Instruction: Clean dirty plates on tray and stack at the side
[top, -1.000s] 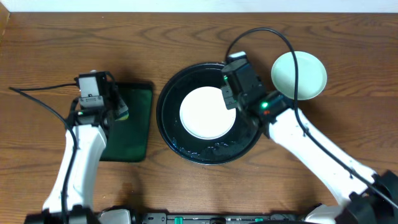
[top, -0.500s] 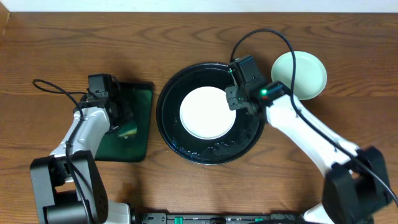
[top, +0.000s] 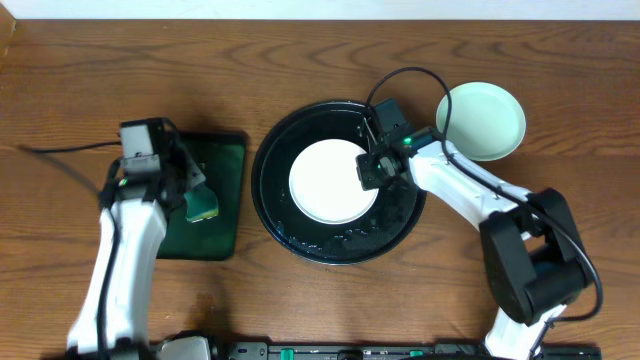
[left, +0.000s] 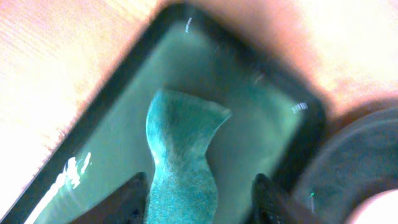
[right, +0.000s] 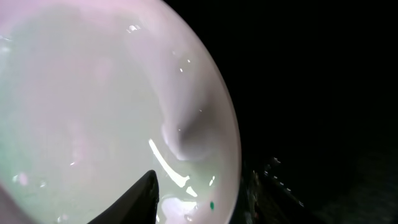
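One white plate lies in the middle of the black tray. A pale mint plate sits on the table to the tray's right. My right gripper is at the right rim of the plate in the tray. In the right wrist view that gripper is open and straddles the plate's rim, which bears a tiny teal speck. My left gripper is open over the teal sponge. The sponge lies loose below the fingers.
The sponge rests on a dark-green rectangular tray left of the black tray. The black tray's floor is wet near its front edge. Cables run from both arms over the wooden table.
My left gripper opened and let the sponge go onto the green tray. My right gripper opened and slid down to the right rim of the plate in the tray.
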